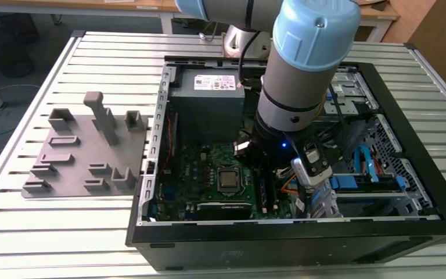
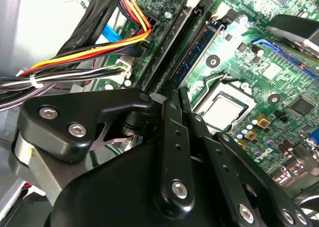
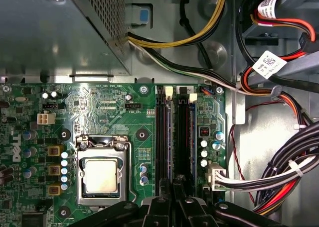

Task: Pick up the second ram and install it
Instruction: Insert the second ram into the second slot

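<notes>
Two black slot rails (image 3: 162, 137) run side by side on the motherboard (image 3: 99, 107), next to the CPU (image 3: 101, 176). You have the second ram (image 3: 185, 137) standing on edge in the rail nearer the CPU, on the side away from the cable bundle (image 3: 279, 167). It shows as a thin dark strip. How deep it sits in the rail you cannot tell.

Long axis: along the rails. One end points at the power supply (image 3: 60, 28), the other at the hand (image 3: 175, 184).

In the second wrist view the same stick (image 2: 172, 43) runs straight away from the fingertips (image 2: 170, 100). A white latch (image 2: 155, 95) lies just beside them.

Hand: clenched, the two fingers drawn together and carrying no load between them. The tips sit over the near end of the ram, at its top edge. Whether they touch it, you cannot tell.

In the exterior view the arm (image 1: 304, 70) reaches down into the open case (image 1: 285, 244), which lies flat on the slatted worktop (image 1: 91, 232). A grey fixture tray (image 1: 83, 151) rests on the worktop at the exterior view's left, just beside the case.
</notes>
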`<state>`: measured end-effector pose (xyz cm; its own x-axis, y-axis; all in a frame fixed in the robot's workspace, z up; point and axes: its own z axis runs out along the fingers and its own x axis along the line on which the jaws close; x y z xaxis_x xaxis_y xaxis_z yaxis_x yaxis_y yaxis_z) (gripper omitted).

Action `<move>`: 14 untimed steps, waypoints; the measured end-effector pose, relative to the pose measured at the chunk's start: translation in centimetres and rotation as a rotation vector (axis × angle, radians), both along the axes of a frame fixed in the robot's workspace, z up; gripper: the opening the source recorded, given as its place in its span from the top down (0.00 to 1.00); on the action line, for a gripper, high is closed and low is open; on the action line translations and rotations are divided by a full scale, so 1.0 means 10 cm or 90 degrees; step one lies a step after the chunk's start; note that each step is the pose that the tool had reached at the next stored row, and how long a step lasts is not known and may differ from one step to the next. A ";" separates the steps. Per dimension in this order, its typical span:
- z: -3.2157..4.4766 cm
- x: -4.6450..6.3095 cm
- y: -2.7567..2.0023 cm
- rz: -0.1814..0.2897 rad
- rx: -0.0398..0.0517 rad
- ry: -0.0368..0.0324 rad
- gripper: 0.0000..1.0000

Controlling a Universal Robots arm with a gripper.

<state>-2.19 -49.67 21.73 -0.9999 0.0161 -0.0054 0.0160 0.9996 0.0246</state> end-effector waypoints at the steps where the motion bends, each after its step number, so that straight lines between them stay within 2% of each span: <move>1: 0.000 0.00 0.000 0.000 -0.0001 0.0000 0.87; 14: -0.042 0.00 0.003 0.001 -0.0003 0.0000 0.87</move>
<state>-2.19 -49.64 21.31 -0.9999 0.0151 -0.0054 0.0150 0.9996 0.0241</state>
